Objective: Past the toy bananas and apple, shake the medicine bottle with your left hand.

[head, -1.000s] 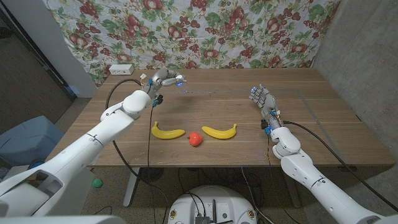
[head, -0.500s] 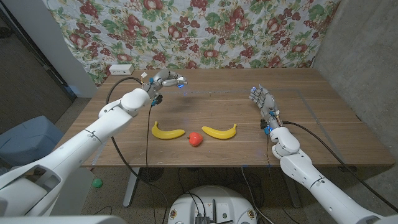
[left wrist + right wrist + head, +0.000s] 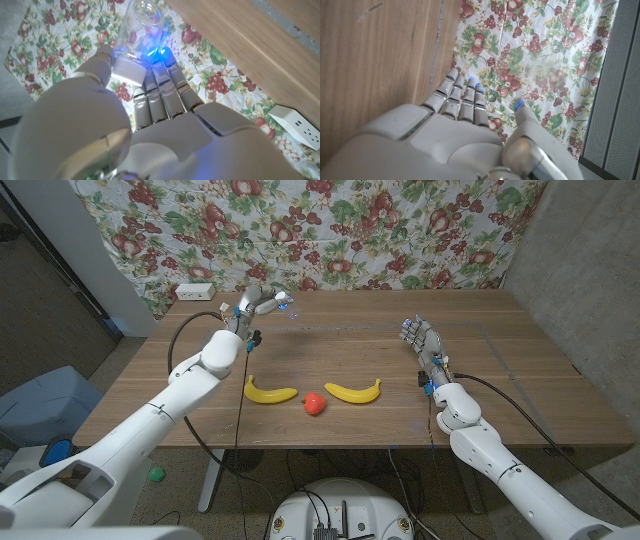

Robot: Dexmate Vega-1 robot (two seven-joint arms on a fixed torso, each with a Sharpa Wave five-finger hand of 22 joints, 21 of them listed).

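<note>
My left hand is raised over the table's back left and grips a clear medicine bottle with a white cap. In the left wrist view the bottle sticks out beyond my left hand, its cap pinched between thumb and fingers. Nearer the front lie two yellow toy bananas with a red toy apple between them. My right hand stands on the right of the table, fingers apart and holding nothing; the right wrist view shows this hand with its fingers straight.
A white power strip lies at the table's back left corner. A floral cloth hangs behind the table. On the floor to the left are a blue bin and a small green ball.
My left hand rose slightly with the bottle. The right hand, bananas and apple have not moved.
</note>
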